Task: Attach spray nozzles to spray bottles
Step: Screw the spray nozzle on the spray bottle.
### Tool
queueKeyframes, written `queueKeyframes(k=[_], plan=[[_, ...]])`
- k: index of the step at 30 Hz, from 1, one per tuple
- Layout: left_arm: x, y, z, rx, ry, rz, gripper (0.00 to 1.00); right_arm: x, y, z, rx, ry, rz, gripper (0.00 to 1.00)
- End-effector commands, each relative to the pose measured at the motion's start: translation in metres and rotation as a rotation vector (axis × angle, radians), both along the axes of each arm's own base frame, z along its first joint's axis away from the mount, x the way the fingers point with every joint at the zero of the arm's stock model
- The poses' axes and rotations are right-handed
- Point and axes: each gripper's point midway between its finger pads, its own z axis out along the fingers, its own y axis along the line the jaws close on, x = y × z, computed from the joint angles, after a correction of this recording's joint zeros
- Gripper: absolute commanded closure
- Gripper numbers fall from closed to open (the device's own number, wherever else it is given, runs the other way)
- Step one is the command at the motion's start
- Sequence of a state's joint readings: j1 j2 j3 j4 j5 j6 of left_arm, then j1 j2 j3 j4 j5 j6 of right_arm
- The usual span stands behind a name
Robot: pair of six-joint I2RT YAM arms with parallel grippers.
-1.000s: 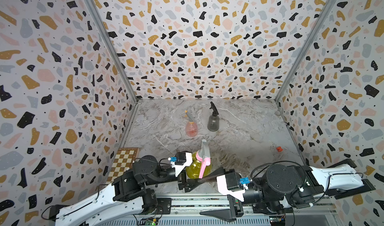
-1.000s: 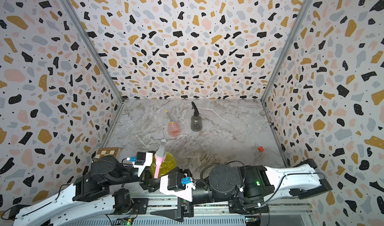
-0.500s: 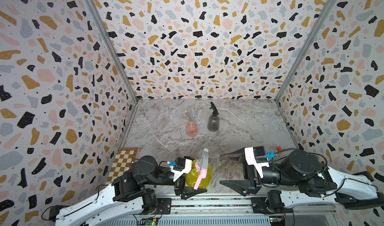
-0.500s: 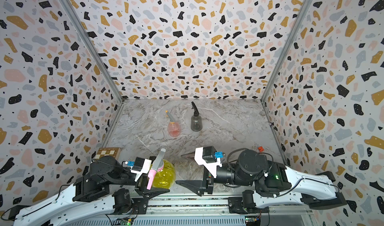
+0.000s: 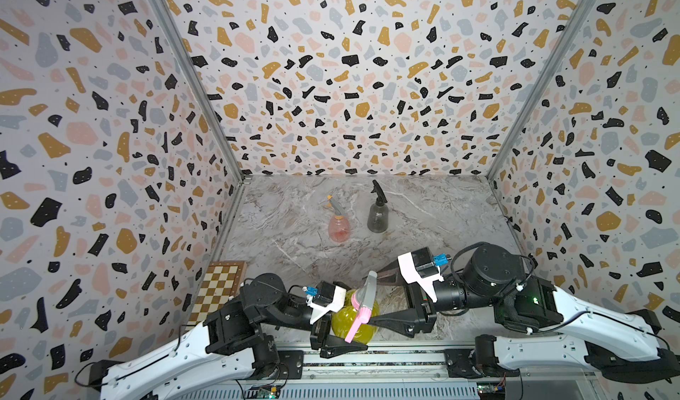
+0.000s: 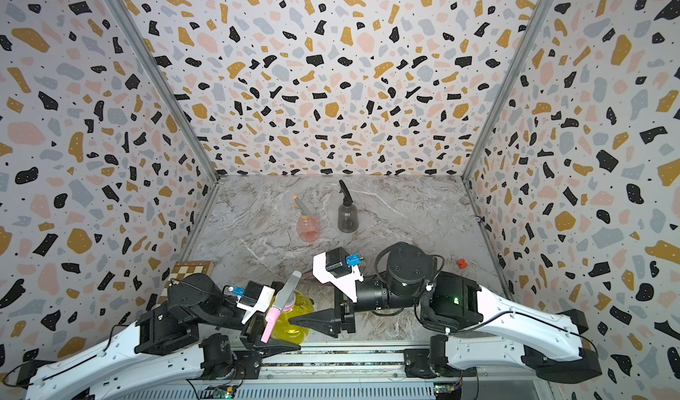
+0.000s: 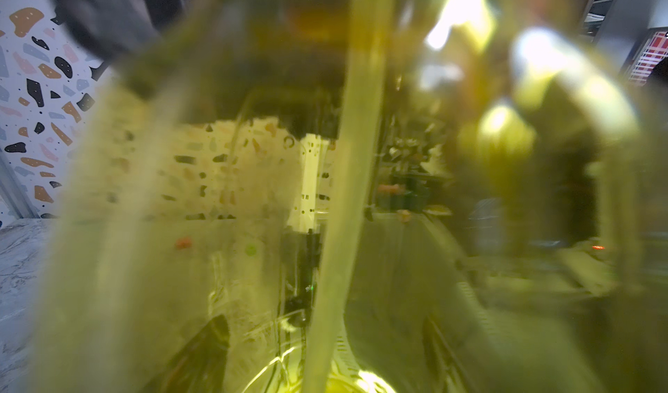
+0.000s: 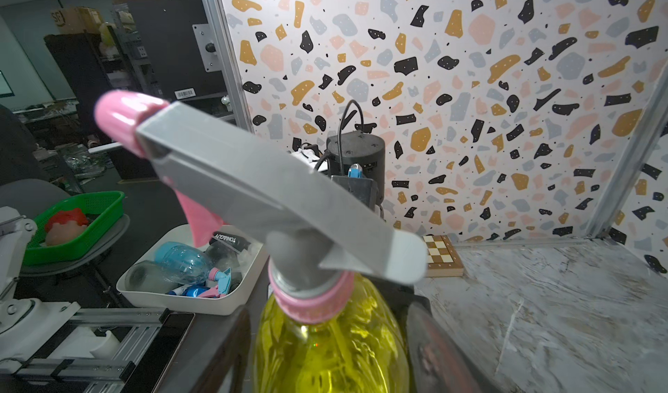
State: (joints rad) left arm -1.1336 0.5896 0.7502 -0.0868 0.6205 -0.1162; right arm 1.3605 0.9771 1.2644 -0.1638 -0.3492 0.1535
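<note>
while the left gripper (image 5: 342,317) has its jaws clamped on the belly of the rounded translucent yellow plastic spray bottle (image 8: 325,351), holding it upright close to the front edge of the marbled table (image 5: 460,214), the grey-and-pink plastic trigger nozzle (image 8: 267,192) sits on the bottle's neck with its pink threaded collar (image 8: 311,304) down over the mouth. the right gripper (image 5: 373,298) comes at the bottle from the side toward the table's right edge, with its jaws spread open, one finger on each side of the bottle's shoulder. the right wrist view puts those fingers below the collar rather than on it. the bottle's axis is vertical, while the nozzle head's long axis slants across it, pink spout tip and trigger leaning over the front edge. judging by this, the turn that matters is about the upright neck, so the free right arm, already the nearer one, would likely need to rise to collar height before closing. well apart, toward the back middle of the table, the rounded pink translucent bottle (image 5: 339,227) and the smoky dark grey bottle (image 5: 378,218) stand with nozzles already on.
</note>
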Motion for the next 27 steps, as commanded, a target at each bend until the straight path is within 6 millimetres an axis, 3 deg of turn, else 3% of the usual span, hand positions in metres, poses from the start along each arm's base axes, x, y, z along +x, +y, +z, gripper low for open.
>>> queueKeyframes(k=[1,6,16,27], plan=[[0.002,0.0,0.013,-0.056,-0.026,0.01,1.0,-0.007,-0.009,0.037,0.106,-0.007,0.038,0.33],[0.004,-0.002,0.012,-0.052,-0.024,0.021,1.0,-0.007,-0.004,0.038,0.108,-0.002,0.041,0.36],[0.008,-0.003,0.012,-0.049,-0.022,0.042,1.0,-0.004,0.0,0.037,0.1,0.016,0.034,0.54],[0.012,-0.003,0.012,-0.052,-0.022,0.064,1.0,-0.003,-0.006,0.038,0.112,0.043,0.017,0.53]])
